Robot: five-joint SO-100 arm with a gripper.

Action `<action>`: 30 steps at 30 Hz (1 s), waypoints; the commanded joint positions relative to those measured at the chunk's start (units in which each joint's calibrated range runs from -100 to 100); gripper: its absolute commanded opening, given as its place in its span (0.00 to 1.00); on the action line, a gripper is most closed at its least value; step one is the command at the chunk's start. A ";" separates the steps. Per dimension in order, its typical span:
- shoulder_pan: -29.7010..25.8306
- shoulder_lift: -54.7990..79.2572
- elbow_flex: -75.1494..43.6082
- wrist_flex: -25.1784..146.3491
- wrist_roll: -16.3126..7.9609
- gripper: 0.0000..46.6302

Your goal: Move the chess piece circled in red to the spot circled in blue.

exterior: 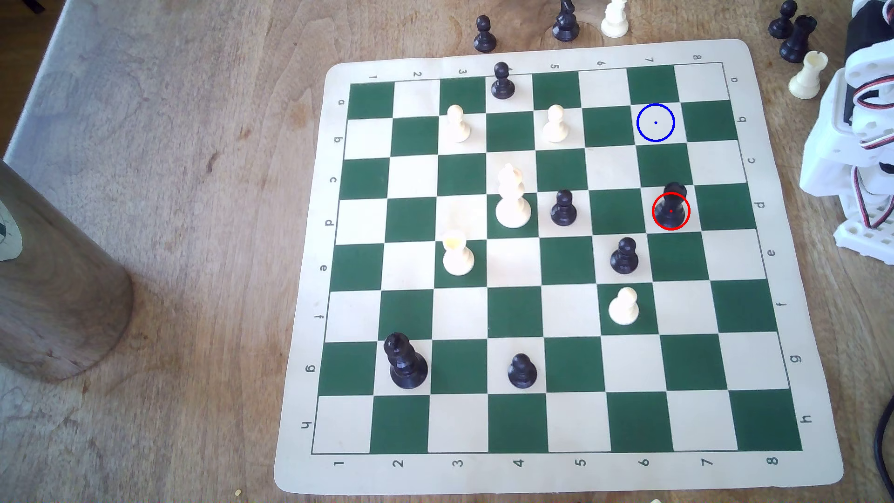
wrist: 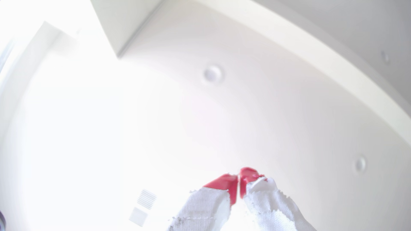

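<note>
Black rook [exterior: 671, 208]: upright on a cream square ringed in red, right-centre of the exterior view, untouched. Target square [exterior: 655, 123]: cream, blue ring and dot, upper right of the exterior view, two rows above the rook, vacant. End effector [wrist: 239, 182]: red-tipped, clenched with tips meeting, grasping nothing, pointed at a white ceiling. Chessboard [exterior: 309, 309] lies on a wooden table [exterior: 169, 242].

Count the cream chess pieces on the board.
5: two pawns on row b, a tall piece on row d, a squat piece on row e, a pawn on row f. None looks hidden.
</note>
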 commanded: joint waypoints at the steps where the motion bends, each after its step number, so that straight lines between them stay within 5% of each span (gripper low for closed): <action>1: -4.07 0.14 0.99 -0.04 -2.78 0.00; 8: -9.23 0.05 -12.52 33.70 -2.88 0.00; 16: -9.07 0.05 -28.74 74.49 -4.54 0.00; 25: -7.43 0.14 -50.68 141.32 -6.25 0.00; 30: -7.19 0.22 -52.59 158.60 -6.74 0.01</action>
